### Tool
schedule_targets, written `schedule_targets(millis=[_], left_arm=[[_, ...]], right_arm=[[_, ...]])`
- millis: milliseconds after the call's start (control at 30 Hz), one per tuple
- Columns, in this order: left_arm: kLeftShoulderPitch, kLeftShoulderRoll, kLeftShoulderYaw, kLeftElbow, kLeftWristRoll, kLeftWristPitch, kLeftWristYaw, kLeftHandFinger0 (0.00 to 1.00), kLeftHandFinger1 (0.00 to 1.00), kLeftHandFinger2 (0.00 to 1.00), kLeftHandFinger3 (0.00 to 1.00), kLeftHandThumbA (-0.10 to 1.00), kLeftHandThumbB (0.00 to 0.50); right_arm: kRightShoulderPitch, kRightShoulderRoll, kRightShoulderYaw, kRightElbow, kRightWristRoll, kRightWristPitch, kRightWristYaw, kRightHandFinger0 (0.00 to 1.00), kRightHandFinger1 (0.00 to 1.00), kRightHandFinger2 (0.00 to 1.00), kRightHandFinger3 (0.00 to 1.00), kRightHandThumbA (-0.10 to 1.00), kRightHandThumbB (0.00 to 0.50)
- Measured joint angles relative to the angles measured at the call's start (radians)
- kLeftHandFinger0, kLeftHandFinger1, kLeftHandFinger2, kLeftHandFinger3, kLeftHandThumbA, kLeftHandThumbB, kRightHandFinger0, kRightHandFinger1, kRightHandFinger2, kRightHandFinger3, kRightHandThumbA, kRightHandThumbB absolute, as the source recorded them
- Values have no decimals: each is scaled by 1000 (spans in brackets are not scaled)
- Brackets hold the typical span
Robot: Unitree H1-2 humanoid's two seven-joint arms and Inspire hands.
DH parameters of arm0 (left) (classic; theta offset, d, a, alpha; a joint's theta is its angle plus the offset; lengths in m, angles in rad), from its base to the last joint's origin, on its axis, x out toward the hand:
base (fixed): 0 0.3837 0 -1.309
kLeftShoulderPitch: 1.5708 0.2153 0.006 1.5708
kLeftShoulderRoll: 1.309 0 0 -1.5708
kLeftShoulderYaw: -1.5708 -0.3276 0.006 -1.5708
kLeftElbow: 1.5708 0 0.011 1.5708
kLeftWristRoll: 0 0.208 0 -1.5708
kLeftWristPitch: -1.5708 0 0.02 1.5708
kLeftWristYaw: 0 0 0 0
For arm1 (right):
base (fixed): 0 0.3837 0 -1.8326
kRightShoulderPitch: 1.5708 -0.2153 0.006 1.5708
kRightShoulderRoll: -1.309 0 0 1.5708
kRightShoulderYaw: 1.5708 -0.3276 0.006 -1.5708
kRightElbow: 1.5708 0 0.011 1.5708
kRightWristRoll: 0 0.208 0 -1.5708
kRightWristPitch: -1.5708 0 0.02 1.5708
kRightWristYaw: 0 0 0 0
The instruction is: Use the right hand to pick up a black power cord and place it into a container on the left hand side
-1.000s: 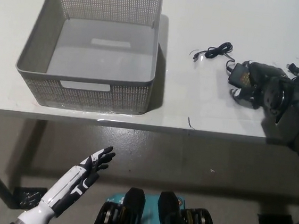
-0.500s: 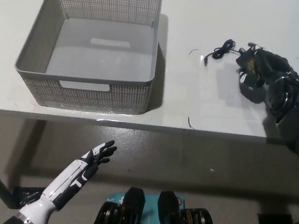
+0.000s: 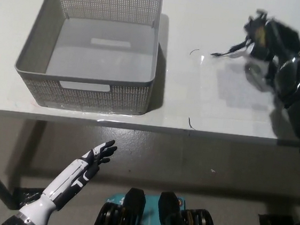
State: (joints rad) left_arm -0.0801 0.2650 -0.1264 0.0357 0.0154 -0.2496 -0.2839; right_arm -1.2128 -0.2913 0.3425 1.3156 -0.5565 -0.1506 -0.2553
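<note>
My black right hand (image 3: pixel 270 42) is raised above the white table (image 3: pixel 204 102) at the right, shut on the black power cord (image 3: pixel 233 48). The cord's adapter sits in the hand and a short length of cable trails left and down from it, its tip near the tabletop. The hand is blurred from motion. The grey perforated basket (image 3: pixel 92 47) stands on the table's left half, with nothing inside. My white left hand (image 3: pixel 94 160) rests open below the table's front edge at the lower left.
A small dark scrap (image 3: pixel 190 123) lies near the table's front edge, and a thin curl (image 3: pixel 194 51) lies right of the basket. The table's front edge (image 3: pixel 148 126) runs across the middle of the picture, with floor below it.
My right hand has closed on the cord's adapter and lifted it up and away from the tabletop; the coiled cable now hangs from the hand. The left hand has barely moved.
</note>
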Motion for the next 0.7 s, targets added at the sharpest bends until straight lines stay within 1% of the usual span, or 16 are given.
schedule_targets(millis=[33, 67, 100, 133, 167, 200, 233, 267, 300, 367, 400, 433, 500, 567, 633, 700], left_arm=[[0, 0, 0, 0, 0, 0, 0, 1000, 1000, 1000, 1000, 995, 456], [0, 0, 0, 0, 0, 0, 0, 1000, 1000, 1000, 1000, 994, 456], [0, 0, 0, 0, 1, 1, 0, 1000, 1000, 1000, 1000, 993, 456], [0, 0, 0, 0, 1, 1, 0, 1000, 1000, 1000, 1000, 991, 457], [0, 0, 0, 0, 1, 2, 0, 1000, 1000, 1000, 1000, 991, 457], [1, 0, 0, 0, 1, 3, 0, 1000, 1000, 1000, 1000, 991, 459], [1, 0, 0, 0, 1, 4, 0, 1000, 1000, 1000, 1000, 991, 460], [1, 0, 0, 0, 1, 5, 0, 1000, 1000, 1000, 1000, 993, 460], [2, 0, 0, 0, 1, 5, 0, 1000, 1000, 1000, 1000, 994, 460], [3, 0, -1, 0, 1, 5, 0, 1000, 1000, 1000, 1000, 995, 465], [4, 0, -1, 0, 1, 5, 0, 1000, 1000, 1000, 1000, 995, 467], [7, 0, -1, 0, 1, 6, 0, 1000, 1000, 1000, 1000, 995, 470], [11, 0, -1, 0, 1, 6, 0, 1000, 1000, 1000, 1000, 993, 473], [18, 0, -1, 0, 1, 7, 0, 1000, 1000, 1000, 1000, 991, 477], [24, 0, -1, 0, 1, 9, 0, 1000, 1000, 1000, 1000, 989, 477], [27, 0, -1, 0, 1, 11, 0, 1000, 1000, 1000, 1000, 986, 479]], right_arm=[[-7, -10, -7, -21, 1, -7, -9, 31, 542, 848, 971, -100, 179], [-17, -18, -12, -38, 1, -15, -17, 90, 584, 918, 1000, -100, 165], [-23, -23, -14, -46, 1, -19, -21, 86, 556, 902, 911, -100, 176], [-34, -31, -20, -64, 1, -24, -28, 51, 499, 870, 783, -100, 182], [-44, -39, -25, -83, 1, -26, -33, 34, 507, 889, 811, -100, 165], [-48, -42, -27, -89, 1, -28, -34, 25, 533, 890, 903, -100, 160], [-57, -46, -33, -114, 1, -29, -35, 33, 544, 890, 933, -100, 156], [-60, -47, -39, -139, 2, -28, -35, 39, 541, 868, 905, -100, 184], [-62, -47, -43, -159, 3, -28, -35, 36, 531, 847, 885, -100, 183], [-70, -45, -52, -200, 8, -28, -34, 17, 515, 824, 876, -100, 177], [-73, -44, -55, -225, 10, -28, -34, 11, 515, 823, 883, -100, 166], [-75, -41, -57, -262, 13, -27, -34, 0, 507, 825, 907, -100, 140], [-76, -33, -57, -310, 14, -23, -32, 0, 494, 803, 930, -100, 137], [-77, -13, -57, -368, 14, -16, -29, 6, 504, 785, 917, -100, 157], [-77, 15, -57, -413, 14, -9, -28, 0, 466, 770, 897, -100, 181], [-77, 53, -57, -451, 14, -1, -26, 0, 473, 784, 914, -100, 191]])
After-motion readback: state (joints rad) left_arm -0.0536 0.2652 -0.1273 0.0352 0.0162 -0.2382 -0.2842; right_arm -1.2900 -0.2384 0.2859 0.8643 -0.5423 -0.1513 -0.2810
